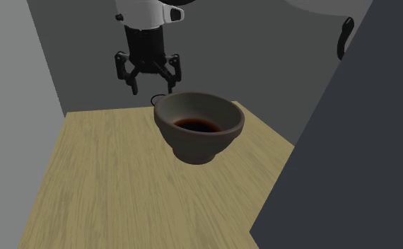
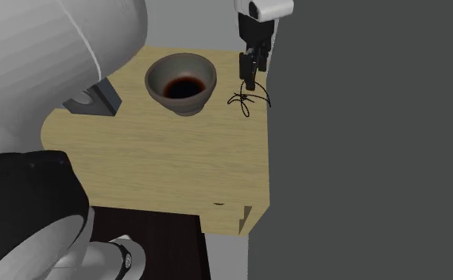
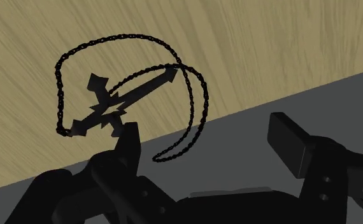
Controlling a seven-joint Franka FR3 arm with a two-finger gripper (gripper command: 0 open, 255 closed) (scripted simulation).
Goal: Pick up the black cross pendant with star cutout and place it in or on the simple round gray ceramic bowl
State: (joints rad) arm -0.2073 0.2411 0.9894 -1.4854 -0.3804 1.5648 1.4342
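The bowl sits on the table, toward its far side in the shoulder view. The pendant lies flat on the table just beside the bowl, on the second exterior view's right and behind the bowl in the shoulder view, close to the table's edge by the wall. The jaws hang over the pendant.

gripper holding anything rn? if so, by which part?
Nothing is held. The gripper is open, with its fingers apart, over the black cross pendant, which lies on the wooden table near its edge.
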